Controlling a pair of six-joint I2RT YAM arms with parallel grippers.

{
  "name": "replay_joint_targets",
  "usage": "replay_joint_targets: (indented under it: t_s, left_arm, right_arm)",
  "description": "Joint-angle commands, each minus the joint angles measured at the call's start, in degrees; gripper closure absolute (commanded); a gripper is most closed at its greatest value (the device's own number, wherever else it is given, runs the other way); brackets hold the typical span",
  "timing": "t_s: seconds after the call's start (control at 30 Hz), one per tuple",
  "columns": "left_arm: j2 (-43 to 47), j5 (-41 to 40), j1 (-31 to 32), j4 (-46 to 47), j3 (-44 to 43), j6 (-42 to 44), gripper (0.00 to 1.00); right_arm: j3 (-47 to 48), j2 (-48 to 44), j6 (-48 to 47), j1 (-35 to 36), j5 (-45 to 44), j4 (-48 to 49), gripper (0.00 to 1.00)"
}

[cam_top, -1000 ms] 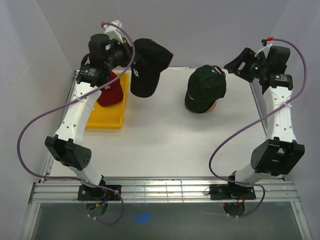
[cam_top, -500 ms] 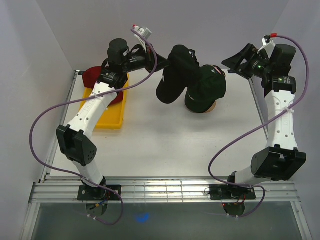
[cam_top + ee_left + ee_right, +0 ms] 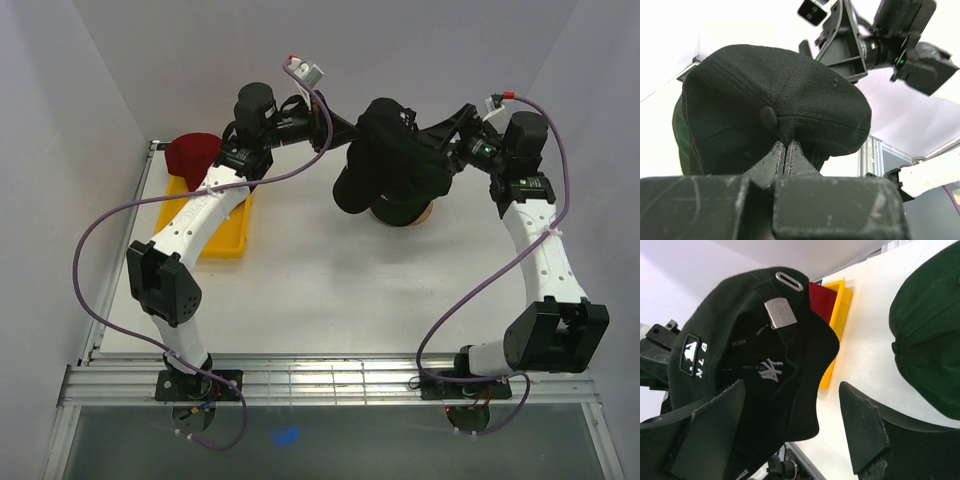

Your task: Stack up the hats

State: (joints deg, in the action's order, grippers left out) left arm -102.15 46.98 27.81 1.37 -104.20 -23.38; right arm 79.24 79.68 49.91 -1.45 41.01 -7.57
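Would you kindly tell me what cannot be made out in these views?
The green cap: cut off by the right wrist view's edge; mostly under the black cap in the top view.
The stand beneath it: only a tan sliver shows in the top view, below the caps.
The red cap: partly behind the left arm in the top view; its front is unseen.

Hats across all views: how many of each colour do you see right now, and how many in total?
black cap: 1
dark green cap: 1
red cap: 1
Total: 3
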Motion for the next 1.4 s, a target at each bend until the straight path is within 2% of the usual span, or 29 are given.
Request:
replay_joint_targets:
  t_s: [0.0, 0.13, 0.23, 0.33, 0.47, 0.5, 0.53, 0.63, 0.73, 0.97, 1.2, 1.37]
  left_arm:
    - [0.99, -0.13, 0.66, 2.15, -0.65, 0.52, 1.0]
    - [0.72, -0.84, 0.93, 2.33, -0.91, 0.44, 1.0]
    - [0.28, -1.1, 1.28, 1.37, -1.26, 0.87, 1.0]
    - [0.19, -2.68, 1.8, -0.3, -0.92, 2.19, 1.0]
    - [1.16, -4.53, 2.24, -1.02, 1.36, 4.04, 1.0]
    - [1.42, -4.97, 2.68, -0.67, 2.07, 4.21, 1.0]
    - [1.86, -6.19, 2.77, -0.58, 3.38, 4.39, 1.0]
    - [2.74, -8.65, 3.65, -0.4, 5.67, 5.18, 1.0]
    - [3.18, -11.11, 4.88, -0.4, 6.99, 6.41, 1.0]
    - [1.35, -24.1, 9.7, -0.66, 8.58, 8.17, 1.0]
    - [-2.0, -37.03, 14.28, -1.01, 7.53, 10.89, 1.0]
    - [-3.93, -40.47, 14.81, -3.29, 6.3, 11.16, 1.0]
  right_arm:
    - [-4.25, -1.72, 9.4, 1.1, 1.52, 13.08, 0.19]
    - [-8.31, -1.9, 15.03, 1.28, 1.61, 19.07, 0.22]
    - [-9.19, -1.9, 16.88, 1.37, 1.09, 20.67, 0.31]
    - [-8.14, -1.63, 16.1, 1.37, 0.56, 19.36, 0.46]
    - [-3.58, -0.32, 10.14, 0.75, -1.63, 12.69, 0.62]
    - [-2.09, 0.64, 6.12, 0.75, -3.9, 10.67, 0.65]
    - [1.41, 1.44, 3.99, 0.75, -5.14, 5.26, 0.71]
    - [7.22, 4.51, -2.07, 0.66, -7.26, -1.36, 0.8]
    - [10.31, 6.27, -6.91, 0.57, -9.81, -4.55, 0.82]
    - [27.52, 14.97, -19.83, 0.57, -13.94, -18.69, 0.81]
    - [30.0, 21.04, -25.12, 0.66, -13.77, -19.59, 0.81]
    - [29.39, 21.92, -26.97, 0.66, -15.96, -19.76, 0.81]
